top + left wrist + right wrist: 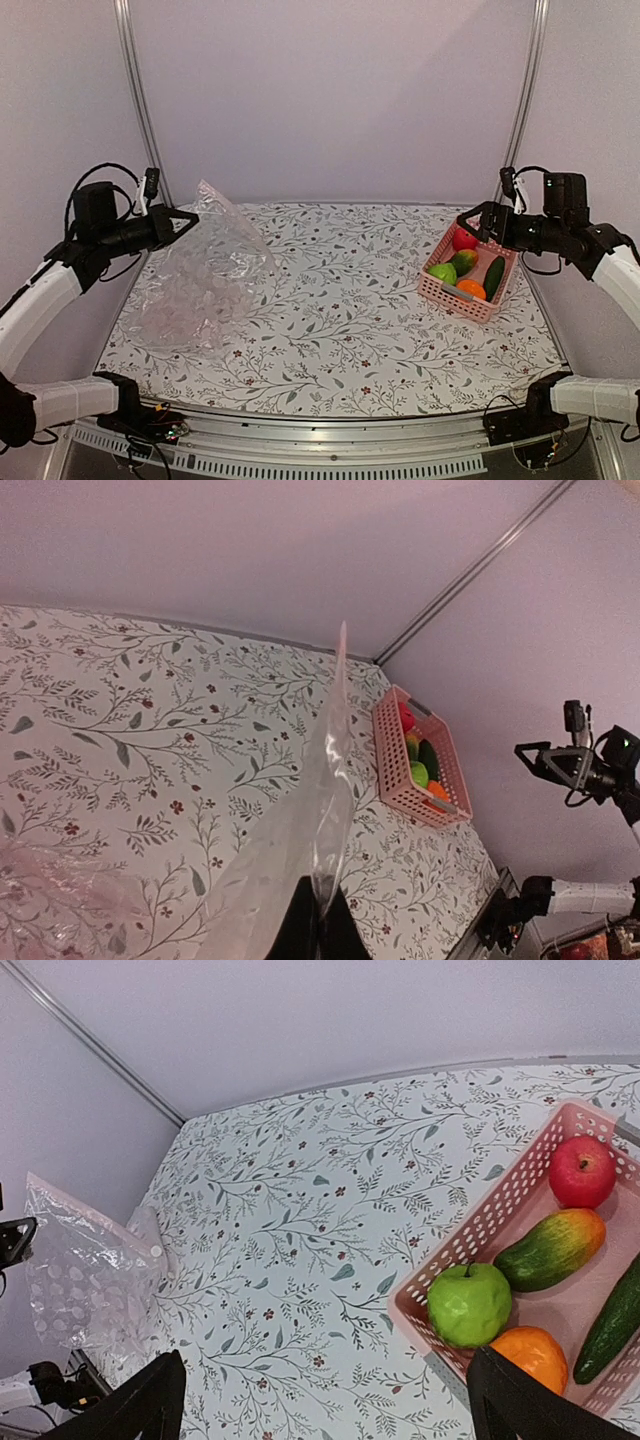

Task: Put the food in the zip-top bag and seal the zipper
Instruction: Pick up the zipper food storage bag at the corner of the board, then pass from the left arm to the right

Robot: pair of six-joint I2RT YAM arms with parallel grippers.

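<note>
Well left of the basket (455,297), the left gripper (190,216) pinches the bag's (210,275) raised edge, while the right gripper (468,225) hovers spread wide over the basket's food (463,262).

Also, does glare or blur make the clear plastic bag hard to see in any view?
Top external view: the zip-top bag shows crinkled white highlights but its outline reads well. Left wrist view: the bag is close to the lens, hazy and soft, while the pink basket looks sharper. Right wrist view: the bag is small at the left edge, with speckled reflections.
</note>
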